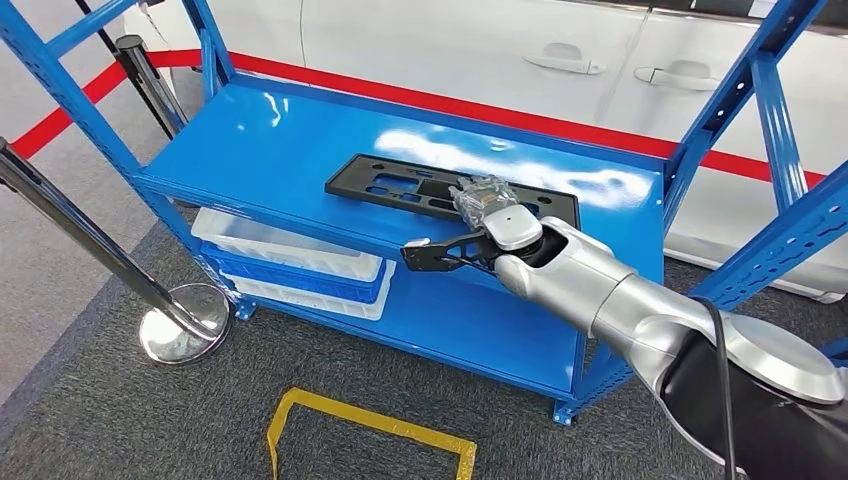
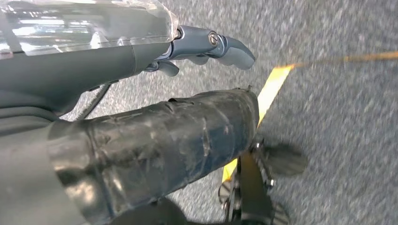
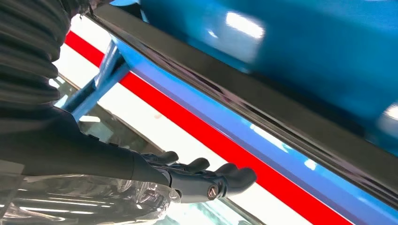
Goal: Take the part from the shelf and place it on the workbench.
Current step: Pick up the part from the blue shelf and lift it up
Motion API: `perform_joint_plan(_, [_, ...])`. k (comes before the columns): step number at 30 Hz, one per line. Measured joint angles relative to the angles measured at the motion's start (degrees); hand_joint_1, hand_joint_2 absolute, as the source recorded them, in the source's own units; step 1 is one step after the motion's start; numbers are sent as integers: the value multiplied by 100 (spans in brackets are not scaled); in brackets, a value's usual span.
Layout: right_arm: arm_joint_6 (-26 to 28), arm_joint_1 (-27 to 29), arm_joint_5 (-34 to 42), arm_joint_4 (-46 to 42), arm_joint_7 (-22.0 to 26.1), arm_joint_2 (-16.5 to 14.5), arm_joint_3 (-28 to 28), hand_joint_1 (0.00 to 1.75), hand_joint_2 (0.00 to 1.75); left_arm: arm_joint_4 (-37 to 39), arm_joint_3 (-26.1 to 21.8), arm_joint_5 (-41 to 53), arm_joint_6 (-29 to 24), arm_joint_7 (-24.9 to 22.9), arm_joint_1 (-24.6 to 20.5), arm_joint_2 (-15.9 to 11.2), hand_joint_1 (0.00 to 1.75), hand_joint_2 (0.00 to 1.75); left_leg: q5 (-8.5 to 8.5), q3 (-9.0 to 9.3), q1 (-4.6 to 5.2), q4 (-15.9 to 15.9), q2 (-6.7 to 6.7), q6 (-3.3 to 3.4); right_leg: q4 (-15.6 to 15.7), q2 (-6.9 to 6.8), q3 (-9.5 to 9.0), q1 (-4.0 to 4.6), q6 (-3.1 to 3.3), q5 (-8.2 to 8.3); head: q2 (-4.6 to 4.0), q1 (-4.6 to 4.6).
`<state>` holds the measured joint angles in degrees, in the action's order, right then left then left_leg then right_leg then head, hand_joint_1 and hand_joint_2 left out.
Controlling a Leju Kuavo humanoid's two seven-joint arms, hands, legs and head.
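Black flat part [image 1: 450, 190]: lying flat on top deck of blue shelf [image 1: 270, 150], near its front edge, lengthwise along it.
Right hand [image 1: 470, 225]: reached over front edge of deck at the part's right half; dark fingers [image 1: 435, 255] extended in front of the edge; nothing is gripped.
Left hand [image 2: 206, 47]: hanging over grey carpet [image 2: 338, 122], fingers loosely curled, holding nothing.
Lower deck: stacked white and blue trays [image 1: 300, 265].
Floor: yellow tape outline [image 1: 370, 430]; chrome stanchion base [image 1: 185, 320].
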<state>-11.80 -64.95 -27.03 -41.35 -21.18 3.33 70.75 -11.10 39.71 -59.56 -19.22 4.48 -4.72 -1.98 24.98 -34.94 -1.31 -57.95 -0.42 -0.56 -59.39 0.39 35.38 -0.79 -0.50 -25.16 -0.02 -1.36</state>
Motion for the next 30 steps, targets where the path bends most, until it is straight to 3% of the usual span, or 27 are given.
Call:
perform_joint_plan(3, [-2, -6, -15, 1, -9, 10, -3, 0, 175, 0, 4, 0, -4, -3, 4, 5, 0, 0, 122, -50, -24, -157, 10, -67, 83, 0, -63, -28, 107, 25, 0, -10])
perform_joint_plan(6, [-3, -6, -23, -1, -14, 4, -4, 0, 175, 0, 9, 0, -21, -2, -4, -1, 0, 0, 574, -582, -26, -1223, 14, -98, 102, 0, -104, -14, 184, 13, 0, -20])
perform_joint_plan(7, [-4, 5, -23, 0, -14, 2, -4, 0, 175, 0, 11, -1, -26, -2, -5, -4, 0, 0, 644, -762, -26, -1528, 14, -103, 95, 2, -113, -5, 195, 1, 0, -19])
perform_joint_plan(8, [-4, 16, -23, 0, -14, 2, -4, 0, 175, 0, 13, -3, -29, -2, -2, -5, 0, 0, 592, -832, -25, -1598, 14, -101, 87, 4, -123, 0, 199, -14, 0, -18])
perform_joint_plan(9, [-5, 22, -23, 0, -13, 2, -4, 0, 175, 0, 13, -7, -31, -2, 3, -5, 0, 0, 439, -794, -25, -1450, 15, -93, 77, 7, -137, 2, 196, -31, 0, -19])
perform_joint_plan(10, [-6, 22, -23, 0, -10, 2, -4, 0, 175, 0, 13, -11, -32, -1, 7, -5, 0, 0, 212, -650, -25, -1101, 15, -78, 64, 12, -158, 3, 184, -55, 0, -19])
perform_joint_plan(12, [-18, 9, -23, 0, 5, 1, -4, 0, 175, 0, 13, -21, -32, 8, 7, -7, 0, 0, -82, -314, -8, -378, 9, -42, 33, 20, -176, 21, 138, -107, 0, -18])
perform_joint_plan(14, [-35, 2, -21, -2, 26, 0, -4, 0, 175, 0, 14, -27, -31, 19, -3, -5, 0, 0, -113, -180, 8, -85, 1, -20, 7, 23, -164, 46, 98, -139, 0, -17])
perform_joint_plan(18, [-56, 19, -13, -5, 46, -1, -5, 0, 175, 0, 17, -31, -23, 28, 0, 1, 0, 0, -114, -170, 19, -53, -8, -18, 20, 19, -177, 59, 247, -132, 0, -6])
perform_joint_plan(21, [-58, 26, -6, -4, 78, -4, -4, 0, 175, 0, 17, -23, -15, 31, 0, 1, 0, 0, -103, -166, 27, -54, -17, 12, 70, 13, -208, 58, 251, -127, 0, -4])
perform_joint_plan(26, [-51, 57, -6, -1, 105, -5, -5, 0, 175, 0, 17, -4, -10, 32, -3, -1, 0, 0, -94, -160, 43, -57, -21, 57, 106, 10, -231, 49, 207, -112, 0, -7])
perform_joint_plan(30, [-52, 62, -6, 9, 92, -3, -5, 0, 175, 0, 17, 2, -10, 20, -2, -1, 0, 0, -93, -159, 55, -60, -20, 61, 118, 11, -234, 26, 47, -114, 0, -7])
